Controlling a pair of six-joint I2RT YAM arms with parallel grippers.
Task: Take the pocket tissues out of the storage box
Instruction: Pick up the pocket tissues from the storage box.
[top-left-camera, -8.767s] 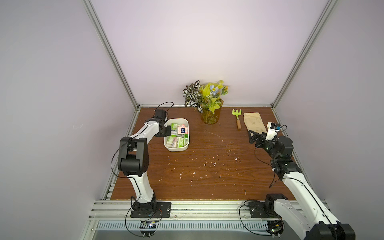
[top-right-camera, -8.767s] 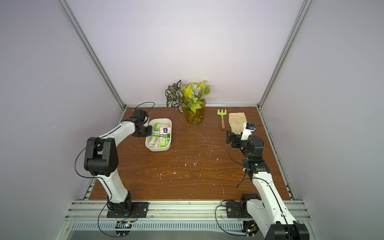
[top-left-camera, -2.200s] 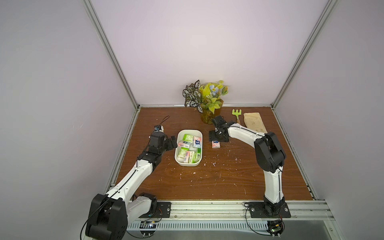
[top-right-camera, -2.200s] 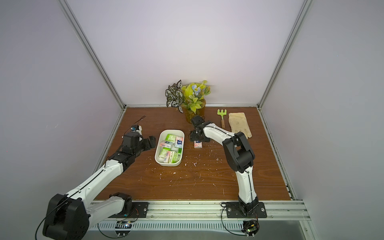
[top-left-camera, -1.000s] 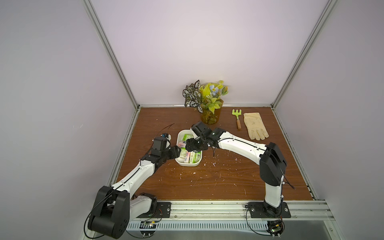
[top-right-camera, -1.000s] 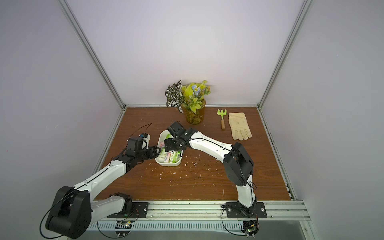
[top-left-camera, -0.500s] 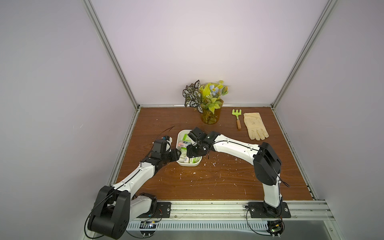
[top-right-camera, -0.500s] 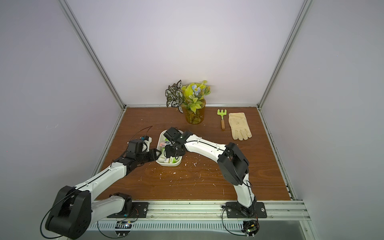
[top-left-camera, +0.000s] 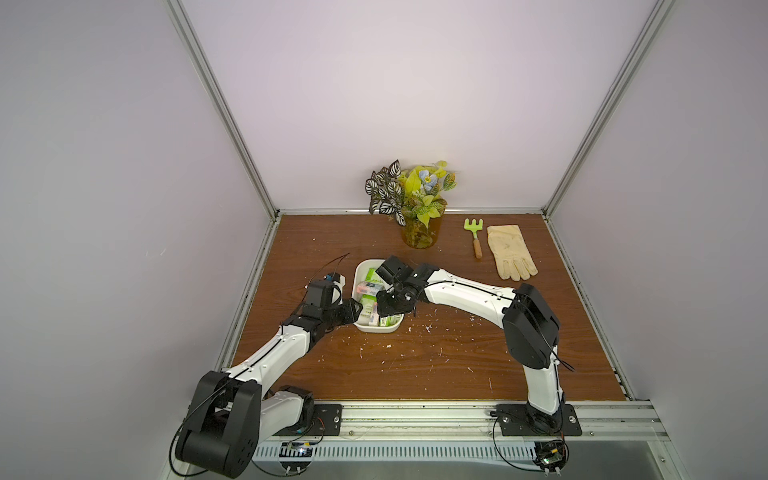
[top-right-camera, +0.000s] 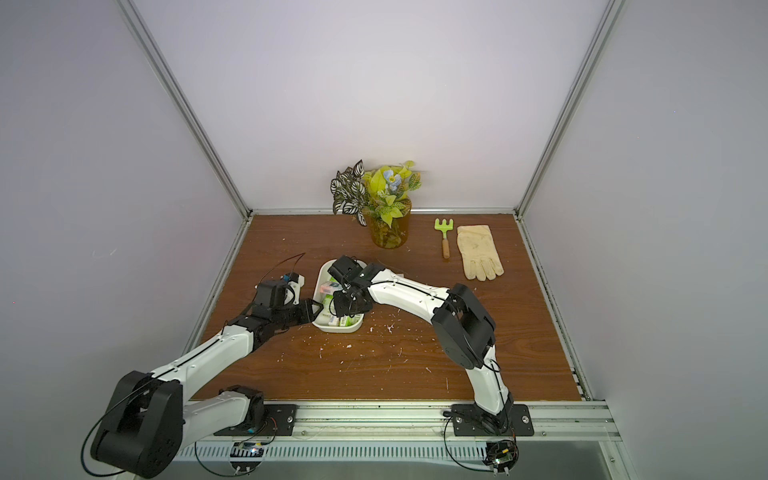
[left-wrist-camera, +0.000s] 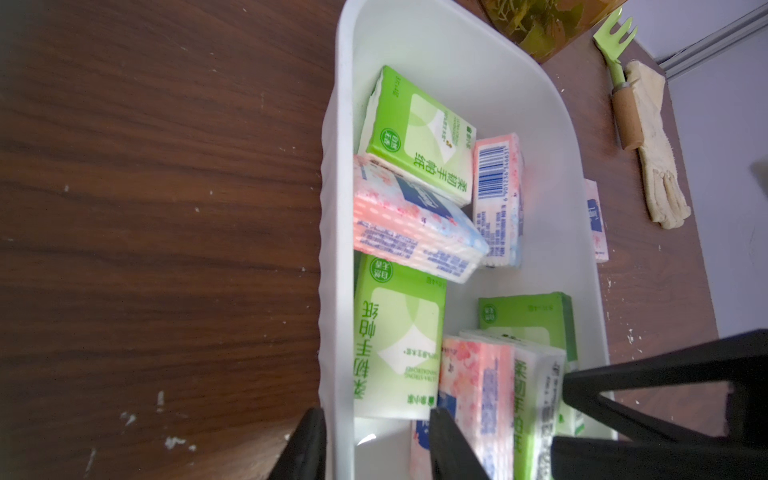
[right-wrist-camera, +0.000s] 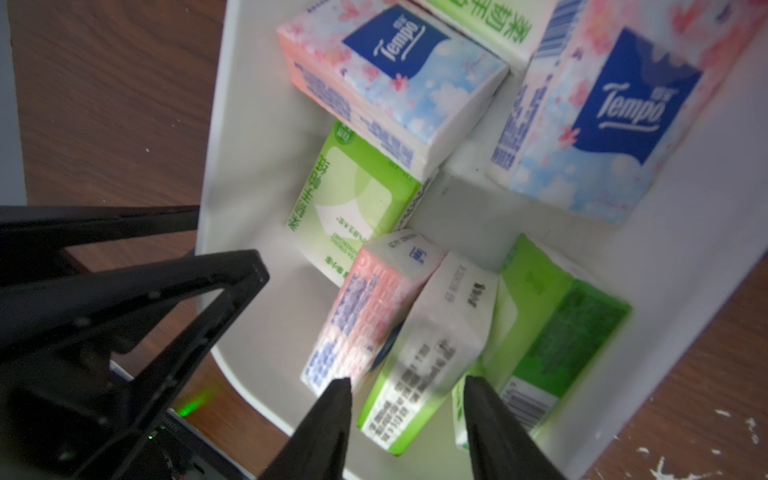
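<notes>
The white storage box (top-left-camera: 380, 330) sits left of the table's middle, with several pocket tissues (left-wrist-camera: 415, 137) inside, green-and-white and pink-and-blue. One pink packet (left-wrist-camera: 596, 224) lies on the table beside the box. My left gripper (left-wrist-camera: 374, 432) stands astride the box's near-left wall (left-wrist-camera: 336, 208), one finger outside and one inside. It is open, and the inner finger is clear of the wall. My right gripper (right-wrist-camera: 407, 399) reaches down into the box's near end. It is part open over a green-and-white packet (right-wrist-camera: 424, 365) standing on edge, with a pink packet (right-wrist-camera: 357, 316) leaning beside it.
At the back stand a potted plant in an amber vase (top-left-camera: 419, 232), a green hand rake (top-left-camera: 473, 237) and a cream glove (top-left-camera: 511, 257). White crumbs are scattered over the wooden table (top-left-camera: 415, 353). The left wall's rail (top-left-camera: 245, 299) runs close behind my left arm.
The left gripper has opened partway and the right one has narrowed. The right one has sunk toward the box's near end and partly closed over the green packet. The left one has slid up to the box's wall.
</notes>
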